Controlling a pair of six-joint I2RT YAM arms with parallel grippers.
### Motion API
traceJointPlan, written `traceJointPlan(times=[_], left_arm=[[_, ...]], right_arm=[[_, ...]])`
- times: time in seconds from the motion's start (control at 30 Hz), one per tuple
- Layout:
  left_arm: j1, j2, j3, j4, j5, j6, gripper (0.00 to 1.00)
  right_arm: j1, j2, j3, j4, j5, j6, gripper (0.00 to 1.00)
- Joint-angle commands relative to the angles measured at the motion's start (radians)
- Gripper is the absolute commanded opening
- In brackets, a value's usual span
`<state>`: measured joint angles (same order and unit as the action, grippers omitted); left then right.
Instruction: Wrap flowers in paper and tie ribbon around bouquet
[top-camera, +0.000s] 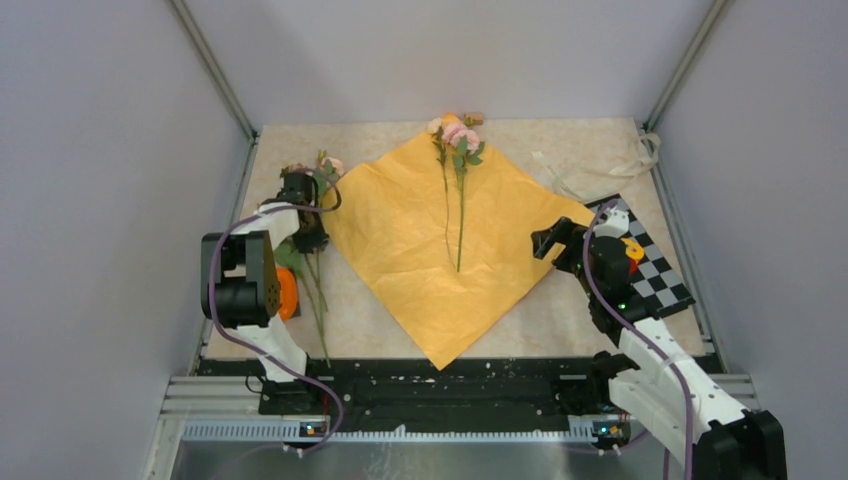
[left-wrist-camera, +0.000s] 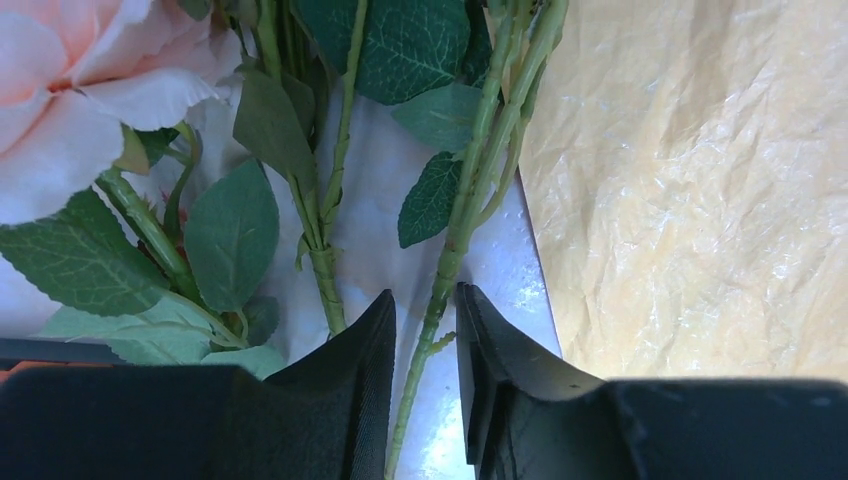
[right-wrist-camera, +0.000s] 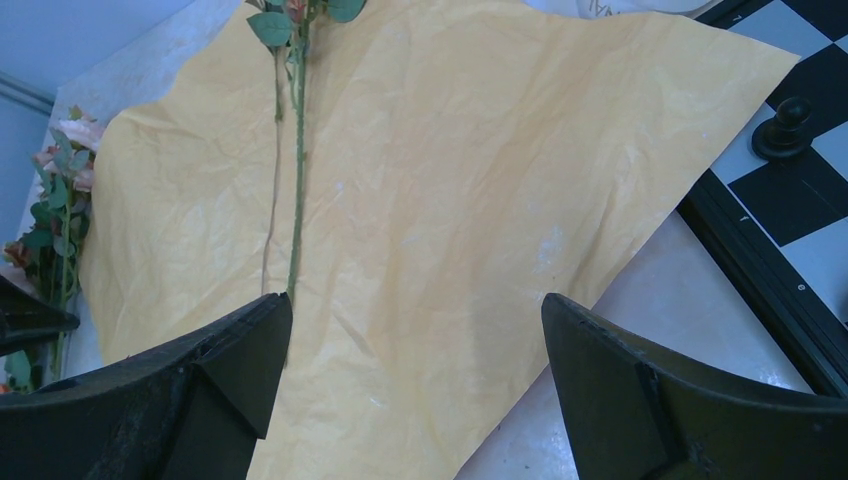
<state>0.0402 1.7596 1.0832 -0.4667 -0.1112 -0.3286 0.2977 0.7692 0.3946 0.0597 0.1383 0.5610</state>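
Two grippers are in view. Left gripper (left-wrist-camera: 424, 293): lowered over the loose flowers (top-camera: 318, 290) lying on the table left of the paper (top-camera: 420, 260), fingers pointing down and only narrowly apart, straddling one green stem (left-wrist-camera: 452, 255); a sliver of gap shows on each side of it, so no clamp is visible. Further stems, leaves and a pale pink bloom (left-wrist-camera: 60, 90) lie just beyond the fingertips, and the paper's edge runs close on the right. Right gripper (right-wrist-camera: 412, 300): fingers spread wide, holding nothing, poised above the paper's right-hand corner, the arm reaching forward from its base. Work surface: a pale marbled table (top-camera: 360, 320) enclosed by plain grey walls. The paper lies flat, set as a diamond, with two flower stems (top-camera: 460, 190) along its centre, blooms at the far corner. The ribbon (top-camera: 645, 155) lies crumpled at the far right. A chessboard (top-camera: 650, 270) touches the paper's right edge; a black piece (right-wrist-camera: 785, 125) stands on it.
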Motion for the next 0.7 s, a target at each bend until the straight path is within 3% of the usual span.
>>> traceJointPlan(times=[0.0, 0.2, 0.67], left_arm=[[0.015, 0.038, 0.014, 0.034, 0.054, 0.030, 0.29], [0.018, 0.039, 0.016, 0.034, 0.068, 0.036, 0.01], [0.014, -0.321, -0.111, 0.128, 0.009, 0.041, 0.00]], right_arm=[[-0.008, -0.005, 0.034, 0.033, 0.009, 0.000, 0.99], [-0.008, -0.034, 0.016, 0.048, 0.023, 0.007, 0.99], [-0.007, -0.057, 0.016, 0.043, 0.011, 0.011, 0.99]])
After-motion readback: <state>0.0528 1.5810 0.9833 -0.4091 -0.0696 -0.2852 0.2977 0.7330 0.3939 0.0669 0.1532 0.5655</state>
